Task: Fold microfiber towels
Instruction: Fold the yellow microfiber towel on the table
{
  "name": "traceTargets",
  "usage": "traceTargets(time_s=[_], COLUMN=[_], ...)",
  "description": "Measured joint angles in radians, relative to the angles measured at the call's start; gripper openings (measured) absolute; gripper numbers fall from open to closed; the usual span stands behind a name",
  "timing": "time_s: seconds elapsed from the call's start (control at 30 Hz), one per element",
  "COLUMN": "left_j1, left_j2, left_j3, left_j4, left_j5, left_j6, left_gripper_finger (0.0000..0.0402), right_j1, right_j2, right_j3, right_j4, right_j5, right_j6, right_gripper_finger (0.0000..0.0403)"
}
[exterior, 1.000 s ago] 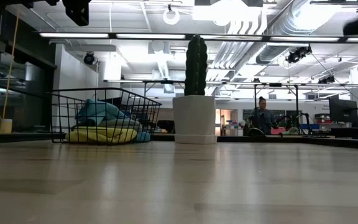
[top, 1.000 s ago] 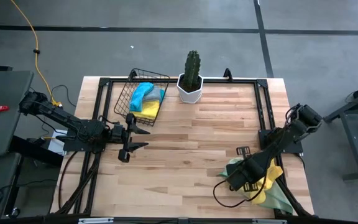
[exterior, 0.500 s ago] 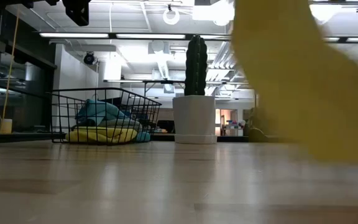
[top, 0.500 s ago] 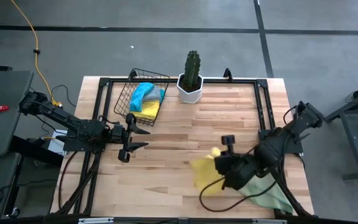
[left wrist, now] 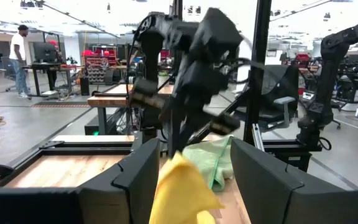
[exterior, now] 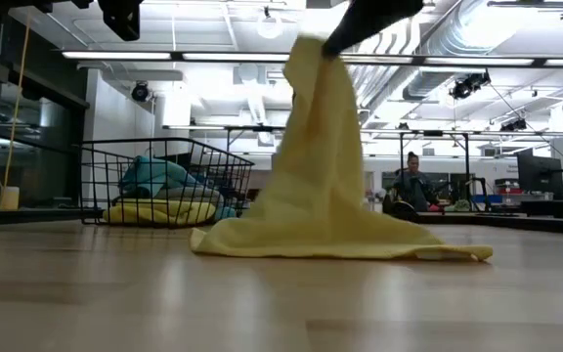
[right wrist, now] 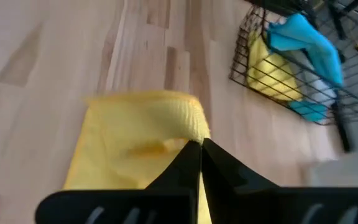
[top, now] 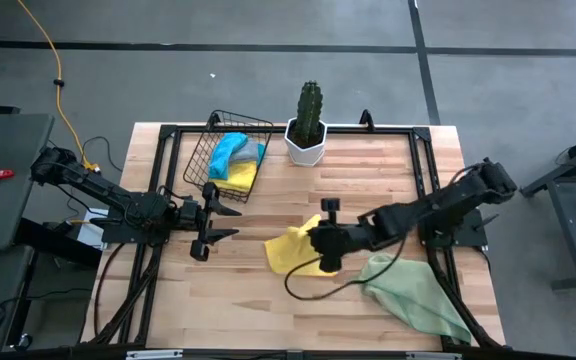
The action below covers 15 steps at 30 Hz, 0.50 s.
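A bright yellow microfiber towel (top: 288,251) is at the table's middle, partly raised, with my right gripper (top: 318,247) shut on it. A pale green towel (top: 418,292) lies crumpled near the table's near right corner. A turquoise blue towel (top: 230,150) and another yellow towel (top: 242,178) lie in the wire basket (top: 200,160) at the far left. My left gripper (top: 236,222) hangs open over the table's left side, holding nothing. My right gripper pinches a bunched edge of the yellow towel (right wrist: 193,128) between its two shut fingers. The fingers come slanting down from the table's right. The towel hangs below the fingers (exterior: 332,41) in a loose cone, and its lower part (exterior: 350,246) lies spread on the table.
A cactus in a white pot (top: 308,128) stands at the far edge beside the basket. A black frame (top: 420,170) runs along the table's sides. Bare wood lies between the two grippers and toward the near edge. A person (exterior: 413,181) sits in the room beyond.
My right gripper has swung from the near right corner toward the table's middle and risen, tipping from steeply down to a slant. It has carried the yellow towel off the green one. The yellow towel's lower part now trails on the table; the green towel stayed behind.
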Motion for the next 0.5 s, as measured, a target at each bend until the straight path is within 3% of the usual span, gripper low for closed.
traceTargets(time_s=[0.1, 0.23, 0.4, 0.5], left_j1=[0.000, 0.000, 0.000, 0.002], left_j2=[0.000, 0.000, 0.049, 0.130], left_j3=[0.000, 0.000, 0.019, 0.063], left_j4=[0.000, 0.000, -0.082, -0.152], left_j5=[0.000, -0.011, -0.152, -0.178], left_j6=[0.000, -0.002, -0.015, -0.007], left_gripper_finger=[0.0186, 0.0186, 0.0186, 0.0186], right_j1=[-0.037, -0.072, -0.075, -0.075], right_j2=[0.000, 0.000, 0.000, 0.000], right_j3=[-0.101, -0.216, -0.299, -0.306], right_j4=[0.139, 0.187, 0.324, 0.390], right_j5=[-0.054, -0.096, -0.103, -0.085], right_j6=[0.002, 0.098, 0.123, 0.123], right_gripper_finger=[0.0000, 0.0000, 0.0000, 0.0000])
